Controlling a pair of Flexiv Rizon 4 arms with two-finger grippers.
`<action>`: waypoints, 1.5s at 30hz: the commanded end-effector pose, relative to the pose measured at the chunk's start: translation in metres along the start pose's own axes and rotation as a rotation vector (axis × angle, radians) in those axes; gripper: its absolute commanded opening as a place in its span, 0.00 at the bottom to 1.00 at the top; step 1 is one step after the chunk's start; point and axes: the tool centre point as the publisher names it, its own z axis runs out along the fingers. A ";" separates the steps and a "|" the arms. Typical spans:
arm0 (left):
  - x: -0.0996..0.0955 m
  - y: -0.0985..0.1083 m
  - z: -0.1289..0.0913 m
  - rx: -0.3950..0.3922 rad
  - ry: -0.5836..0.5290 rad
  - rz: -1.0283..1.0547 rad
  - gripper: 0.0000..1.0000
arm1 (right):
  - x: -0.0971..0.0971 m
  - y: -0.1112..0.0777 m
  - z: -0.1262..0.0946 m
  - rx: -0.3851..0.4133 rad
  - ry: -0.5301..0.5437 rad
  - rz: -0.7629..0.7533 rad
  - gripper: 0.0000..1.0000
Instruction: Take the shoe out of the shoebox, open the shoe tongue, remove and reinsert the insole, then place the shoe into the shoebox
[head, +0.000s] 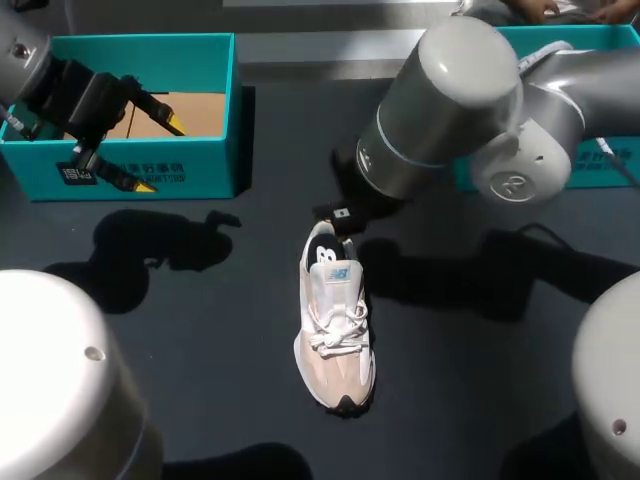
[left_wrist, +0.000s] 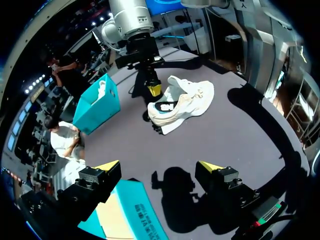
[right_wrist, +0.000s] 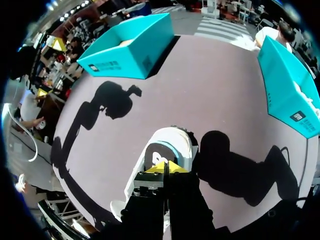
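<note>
Left arm (head: 60, 90) enters from the left, bent at the wrist; left pincer (left_wrist: 159, 167) has its yellow tips spread wide; right arm (head: 450, 100) reaches past the middle, wrist pointing down; right pincer (right_wrist: 165, 167) has its tips pressed together.

Dark print line on the left shoebox (head: 200, 160) front wall, plus a barcode-type sticker (head: 72, 174): too small to read. Logo on the shoe (head: 335, 330) tongue, blurred. Print on the right shoebox (head: 590, 172), unreadable.
</note>
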 end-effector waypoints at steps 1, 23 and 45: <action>0.001 -0.001 0.000 -0.004 0.000 0.000 1.00 | 0.007 -0.005 0.003 -0.012 -0.253 0.097 0.00; 0.001 -0.001 0.000 -0.004 0.000 0.000 1.00 | 0.010 -0.034 0.053 0.088 -0.243 0.241 0.00; 0.001 -0.001 0.000 -0.004 0.000 0.000 1.00 | -0.006 -0.019 0.050 0.099 -0.263 0.172 0.00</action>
